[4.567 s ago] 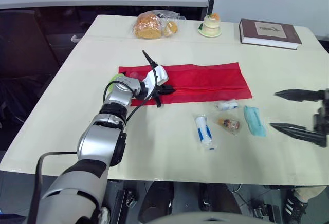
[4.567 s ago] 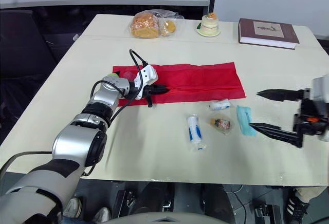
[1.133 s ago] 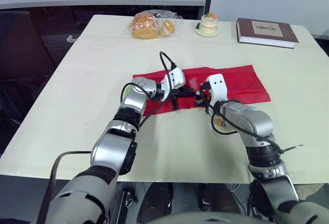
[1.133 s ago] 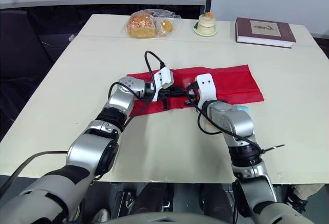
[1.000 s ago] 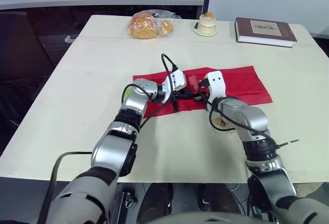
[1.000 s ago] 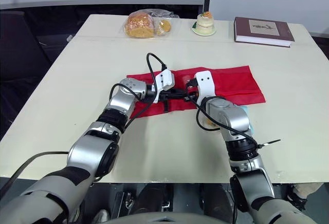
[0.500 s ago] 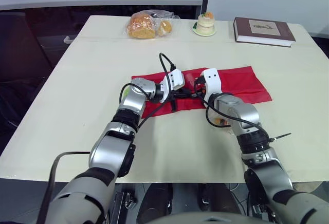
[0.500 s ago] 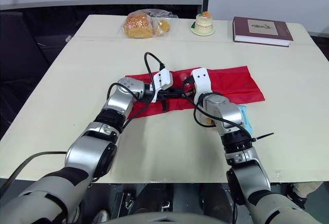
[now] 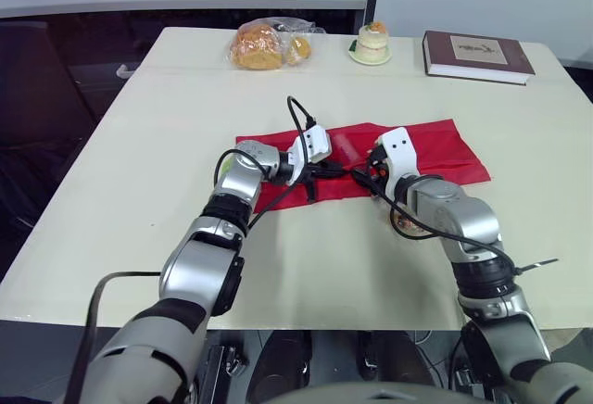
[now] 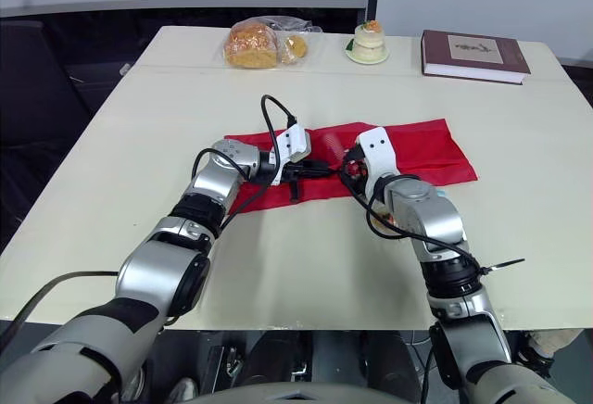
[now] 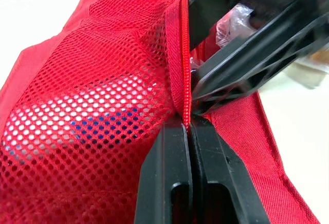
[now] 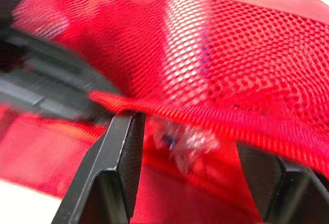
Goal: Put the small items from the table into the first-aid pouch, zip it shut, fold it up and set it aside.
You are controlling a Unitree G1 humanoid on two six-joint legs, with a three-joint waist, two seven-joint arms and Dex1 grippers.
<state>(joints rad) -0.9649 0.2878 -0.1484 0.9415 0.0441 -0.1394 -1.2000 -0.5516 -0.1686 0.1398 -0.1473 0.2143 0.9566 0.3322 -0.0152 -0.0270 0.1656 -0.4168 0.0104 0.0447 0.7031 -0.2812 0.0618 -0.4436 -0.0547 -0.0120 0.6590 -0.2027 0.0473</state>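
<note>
**Filling the pouch: a packet goes in at the mouth**

Head views: the red pouch (image 9: 435, 149) lies flat across the middle of the table (image 9: 139, 145). The 2 grippers meet at its near edge, the left gripper (image 9: 341, 171) from the left and the right gripper (image 9: 363, 175) from the right, tips almost touching. 1 small item (image 9: 405, 224) lies on the table just under the right forearm, partly hidden (I cannot tell whether more lie beside it). A bread bag (image 9: 262, 45), a cake (image 9: 373, 43) and a book (image 9: 477, 54) sit along the far edge, well apart from the work.

Left wrist view: the 2 fingers (image 11: 172, 152) are pressed together on the zipper edge (image 11: 183, 80), pinching it and lifting the mesh (image 11: 103, 95) so the mouth gapes. The right gripper's black fingers reach into that gap just beyond, with a clear-wrapped packet (image 11: 234, 23) beside them.

Right wrist view: this gripper's fingers (image 12: 121, 157) are partly open, 1 on each side of the packet, which sits inside the mouth under the mesh. Neither finger visibly grips it.

The step in hand looks like filling, the 1st of the task; zipping, folding and setting aside are not yet done. The next move calls for the right gripper to back out of the mouth without dragging the packet along, then fetch the item by the forearm, with the left pinch propping the mouth open.
</note>
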